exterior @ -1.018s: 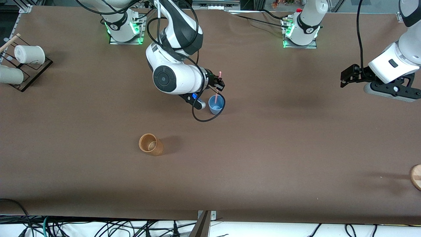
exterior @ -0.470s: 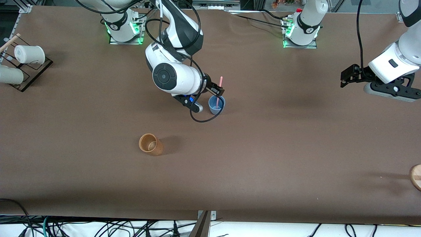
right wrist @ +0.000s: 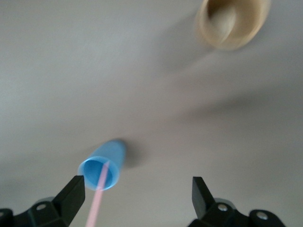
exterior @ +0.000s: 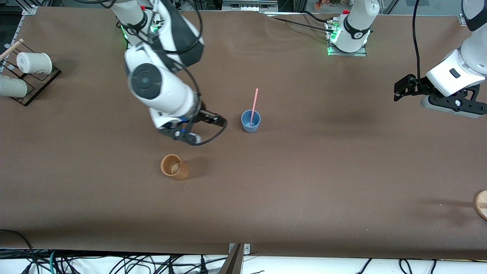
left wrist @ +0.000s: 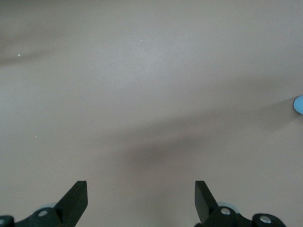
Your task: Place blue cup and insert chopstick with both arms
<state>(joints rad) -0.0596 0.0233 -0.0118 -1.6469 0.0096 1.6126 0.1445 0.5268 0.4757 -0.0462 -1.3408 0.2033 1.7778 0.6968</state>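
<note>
The blue cup point(exterior: 250, 121) stands upright mid-table with the pink chopstick point(exterior: 254, 103) standing in it, leaning on the rim. My right gripper point(exterior: 220, 121) is open and empty, beside the cup toward the right arm's end of the table, clear of it. In the right wrist view the gripper point(right wrist: 137, 183) is open, with the blue cup point(right wrist: 105, 163) and the chopstick point(right wrist: 97, 201) by one finger. My left gripper point(exterior: 397, 93) waits open and empty over the left arm's end of the table; its wrist view shows the open gripper point(left wrist: 140, 185) over bare table.
An orange-brown cup point(exterior: 174, 166) lies nearer the front camera than my right gripper; it also shows in the right wrist view point(right wrist: 232, 21). A rack with white cups point(exterior: 30, 72) stands at the right arm's end. A wooden disc point(exterior: 481, 204) lies at the left arm's end.
My right gripper has let go of the chopstick and pulled away from the blue cup toward the right arm's end. The chopstick stays in the cup. The left arm has not moved.
</note>
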